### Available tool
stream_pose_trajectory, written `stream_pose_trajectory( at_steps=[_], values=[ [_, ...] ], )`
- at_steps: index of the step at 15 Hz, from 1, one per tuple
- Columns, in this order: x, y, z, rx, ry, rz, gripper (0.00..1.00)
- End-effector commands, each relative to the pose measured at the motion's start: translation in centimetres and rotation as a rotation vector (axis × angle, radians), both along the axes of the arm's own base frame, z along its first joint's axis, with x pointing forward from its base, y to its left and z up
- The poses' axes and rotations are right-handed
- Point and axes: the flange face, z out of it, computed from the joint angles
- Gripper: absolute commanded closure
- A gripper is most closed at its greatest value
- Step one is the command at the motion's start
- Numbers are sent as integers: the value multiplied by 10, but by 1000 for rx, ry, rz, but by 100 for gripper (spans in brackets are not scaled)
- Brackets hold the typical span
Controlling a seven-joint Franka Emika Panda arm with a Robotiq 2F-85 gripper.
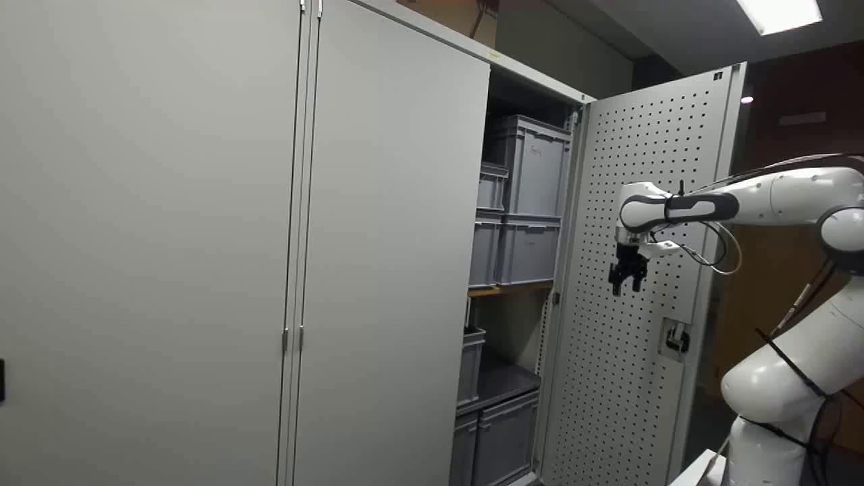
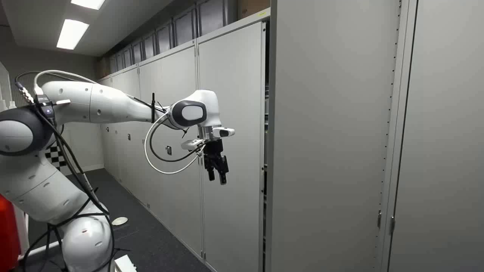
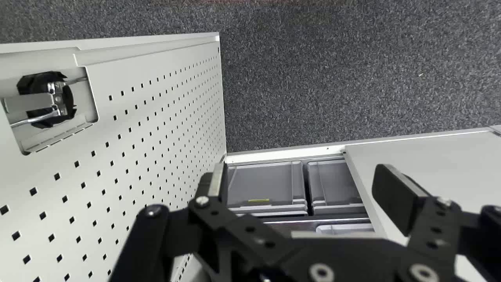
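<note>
The white arm (image 1: pixel 796 196) is standing beside the open grey cabinet (image 1: pixel 533 76), its black fingers (image 3: pixel 393 196) pointing downward. In the wrist view the 2 fingers are standing wide apart and holding nothing. In an exterior view they are hanging in front of the perforated door (image 1: pixel 624 337), which is standing swung outward at the right of the cabinet opening; how near they are hanging, I cannot tell.

On that door a black latch (image 3: pixel 62 98) is sitting in a recess (image 3: pixel 83 102), with metal rods (image 3: pixel 35 119) running from it; in an exterior view it is showing lower than the fingers and closer to the door's free edge. In the wrist view the perforated door is filling the left side, the closed door (image 3: pixel 442 168) is showing at the right, and dark carpet (image 3: pixel 332 78) is spreading across the top.

Between the 2 doors, grey bins (image 1: pixel 536 169) are standing stacked inside the cabinet, some of them resting on a wood-coloured shelf (image 1: pixel 506 290) and others sitting above and below a dark grey shelf (image 1: pixel 503 378) lower down.

White and black cables (image 2: pixel 170 173) are looping by the arm in both exterior views. In an exterior view, more containers (image 2: pixel 211 17) are lining the top of the row of cabinets (image 2: pixel 170 83), a pale disc (image 2: pixel 120 221) is lying on the carpet, and a chequered panel (image 2: pixel 56 156) is standing partly hidden behind the arm.
</note>
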Motion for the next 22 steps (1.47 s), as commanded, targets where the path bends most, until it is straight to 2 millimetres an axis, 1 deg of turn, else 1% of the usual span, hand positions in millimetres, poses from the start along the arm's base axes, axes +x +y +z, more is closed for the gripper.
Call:
stream_pose_trajectory(
  at_steps=[1, 16, 18, 22],
  values=[
    [0, 0, 0, 0, 1, 0, 0],
    [0, 0, 1, 0, 0, 0, 0],
    [-4, -7, 3, -23, -19, -3, 0],
    [-15, -18, 0, -72, -48, -5, 0]
  ],
)
